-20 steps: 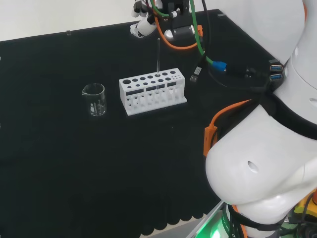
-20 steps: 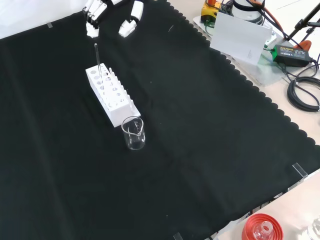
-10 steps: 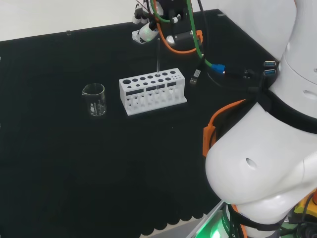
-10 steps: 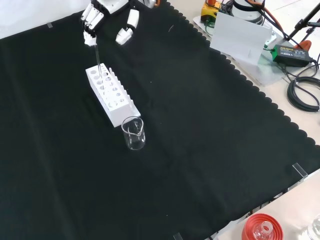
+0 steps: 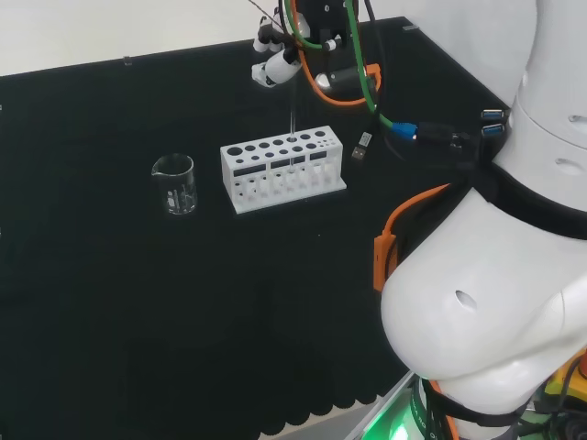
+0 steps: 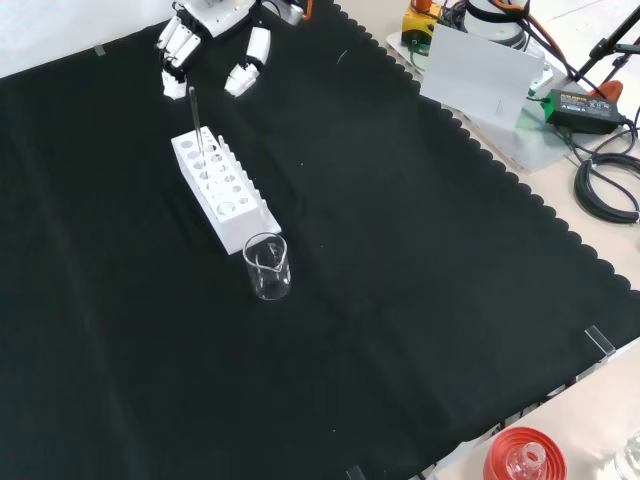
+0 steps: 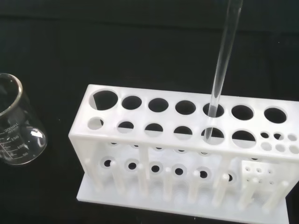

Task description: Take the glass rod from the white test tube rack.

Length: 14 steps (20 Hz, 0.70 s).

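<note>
A white test tube rack (image 5: 282, 171) (image 6: 226, 192) (image 7: 187, 140) stands on the black cloth. A thin clear glass rod (image 5: 292, 119) (image 6: 195, 122) (image 7: 223, 60) stands upright in one of its holes, towards the rack's right end in the head view. The hand (image 5: 277, 57) (image 6: 213, 28) hovers just above the rod's top. Its fingers (image 6: 175, 45) and thumb (image 6: 246, 62) are spread apart on either side of the rod and do not touch it. The hand is open.
A clear glass beaker (image 5: 174, 183) (image 6: 267, 267) (image 7: 17, 126) stands by the rack's other end. Orange and green cables with a plug (image 5: 360, 147) hang from the arm near the rack. A red ribbed stand (image 6: 524, 458) sits off the cloth's corner.
The hand has come down and closer to the rod's top, with fingers and thumb now either side of it. Rod, rack and beaker have stayed in place.
</note>
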Motion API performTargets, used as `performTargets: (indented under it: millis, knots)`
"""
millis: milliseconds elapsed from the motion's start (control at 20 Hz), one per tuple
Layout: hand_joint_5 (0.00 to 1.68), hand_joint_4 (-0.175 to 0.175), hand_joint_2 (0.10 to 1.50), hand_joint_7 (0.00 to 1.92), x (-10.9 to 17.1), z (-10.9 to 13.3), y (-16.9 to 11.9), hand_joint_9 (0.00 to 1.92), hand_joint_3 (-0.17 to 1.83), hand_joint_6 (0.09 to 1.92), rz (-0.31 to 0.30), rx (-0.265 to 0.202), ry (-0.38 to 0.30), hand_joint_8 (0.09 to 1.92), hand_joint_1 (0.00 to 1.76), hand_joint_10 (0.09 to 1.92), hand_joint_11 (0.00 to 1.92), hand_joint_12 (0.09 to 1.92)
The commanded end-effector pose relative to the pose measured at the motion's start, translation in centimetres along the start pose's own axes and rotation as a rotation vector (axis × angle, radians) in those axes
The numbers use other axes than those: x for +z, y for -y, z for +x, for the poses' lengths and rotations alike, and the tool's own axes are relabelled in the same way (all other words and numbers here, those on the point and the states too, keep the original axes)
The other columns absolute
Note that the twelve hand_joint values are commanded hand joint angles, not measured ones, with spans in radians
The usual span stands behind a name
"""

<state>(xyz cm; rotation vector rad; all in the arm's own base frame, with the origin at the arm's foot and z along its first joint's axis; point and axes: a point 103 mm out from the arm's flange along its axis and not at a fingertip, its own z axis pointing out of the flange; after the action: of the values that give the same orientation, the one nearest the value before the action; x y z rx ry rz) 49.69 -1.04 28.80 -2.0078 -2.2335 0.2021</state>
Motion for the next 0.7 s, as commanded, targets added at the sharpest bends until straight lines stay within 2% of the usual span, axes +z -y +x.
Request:
performTargets:
  millis: [50,400,700]
  knots:
    - [0.25,-0.049,0.92,0.31,2.3,-1.1,-0.2,0.49,0.53,0.53,0.019,-0.002,-0.013,0.82,0.53,0.90,0.34,1.42]
    - [0.29,-0.056,0.91,0.37,3.4,-1.3,-0.3,0.57,0.52,0.59,0.043,-0.007,0.001,0.83,0.55,0.88,0.43,1.40]
    - [0.39,-0.092,0.87,0.45,4.2,-1.4,-0.8,0.68,0.52,0.75,0.044,-0.014,0.004,0.83,0.67,0.85,0.57,1.35]
